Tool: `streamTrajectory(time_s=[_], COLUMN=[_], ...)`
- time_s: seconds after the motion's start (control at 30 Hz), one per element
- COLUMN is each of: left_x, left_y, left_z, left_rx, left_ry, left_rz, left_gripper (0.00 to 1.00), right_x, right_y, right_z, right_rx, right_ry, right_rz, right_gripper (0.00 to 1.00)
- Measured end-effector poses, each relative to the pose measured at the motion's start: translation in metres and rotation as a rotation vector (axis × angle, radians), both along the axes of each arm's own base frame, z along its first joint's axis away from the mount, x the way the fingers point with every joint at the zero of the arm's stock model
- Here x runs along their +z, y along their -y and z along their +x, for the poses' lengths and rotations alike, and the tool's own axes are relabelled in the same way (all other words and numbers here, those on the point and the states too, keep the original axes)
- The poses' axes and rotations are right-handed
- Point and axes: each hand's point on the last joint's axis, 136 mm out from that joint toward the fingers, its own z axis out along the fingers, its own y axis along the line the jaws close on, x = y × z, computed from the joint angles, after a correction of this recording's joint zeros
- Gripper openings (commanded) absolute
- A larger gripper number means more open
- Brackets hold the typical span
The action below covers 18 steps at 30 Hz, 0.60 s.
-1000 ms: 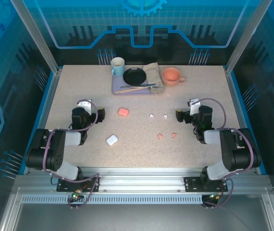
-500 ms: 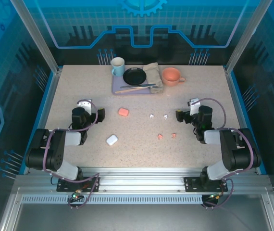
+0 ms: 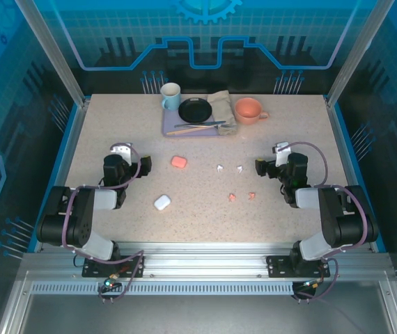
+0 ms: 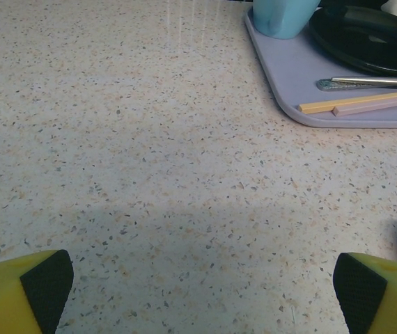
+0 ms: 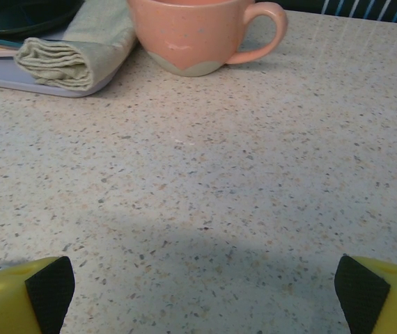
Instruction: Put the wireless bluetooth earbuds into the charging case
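Nothing has shifted since the earlier frame. Both pairs of jaws gape, empty, low over the surface. Two white earbuds and two pink earbuds lie loose mid-surface, apart from the pink case and white case; no insertion is done.

Beige worktop speckled with brown and grey flecks. A lavender tray, a pale blue mug, a black plate, a sage-green cloth, a peach cup. One salmon-pink case, one white case. Two white earbuds, two salmon-pink earbuds. The left gripper and right gripper have yellow jaws with black pads. Blue patterned backdrop.
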Motion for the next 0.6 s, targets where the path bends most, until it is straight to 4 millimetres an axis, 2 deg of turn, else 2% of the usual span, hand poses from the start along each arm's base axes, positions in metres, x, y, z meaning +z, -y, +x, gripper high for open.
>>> streamTrajectory(time_s=[0.1,0.13,0.2,0.27,0.33,0.43,0.5,0.53,0.6], left_x=[-0.002,-0.001,0.014,0.045,0.083,0.136,0.157,0.162,0.158], left_y=[-0.001,-0.003,-0.007,-0.01,-0.011,-0.01,-0.006,-0.004,0.001], left_z=[0.0,0.001,0.011,0.022,0.029,0.034,0.035,0.033,0.027], left_rx=[0.007,0.016,0.046,0.075,0.096,0.131,0.144,0.153,0.169], left_ry=[-0.026,-0.049,-0.073,-0.05,-0.015,0.004,-0.013,-0.033,-0.097], left_rz=[0.001,0.001,0.0,-0.015,-0.055,-0.152,-0.227,-0.269,-0.345], left_gripper=[0.99,0.99,0.99,0.99,0.99,0.99,0.99,0.99,0.99], right_x=[0.009,0.024,0.066,0.124,0.168,0.212,0.223,0.224,0.218], right_y=[0.017,0.021,0.024,0.028,0.036,0.043,0.028,0.011,-0.028], right_z=[0.0,0.003,0.008,0.007,0.001,-0.004,-0.003,-0.003,-0.003], right_rx=[-0.104,-0.135,-0.169,-0.216,-0.262,-0.278,-0.232,-0.193,-0.116], right_ry=[-0.052,-0.051,-0.005,0.074,0.118,0.115,0.069,0.026,-0.077], right_rz=[-0.013,-0.008,0.018,0.102,0.205,0.329,0.383,0.407,0.43], right_gripper=[1.0,1.0,1.0,1.0,1.0,1.0,0.96,0.95,0.93])
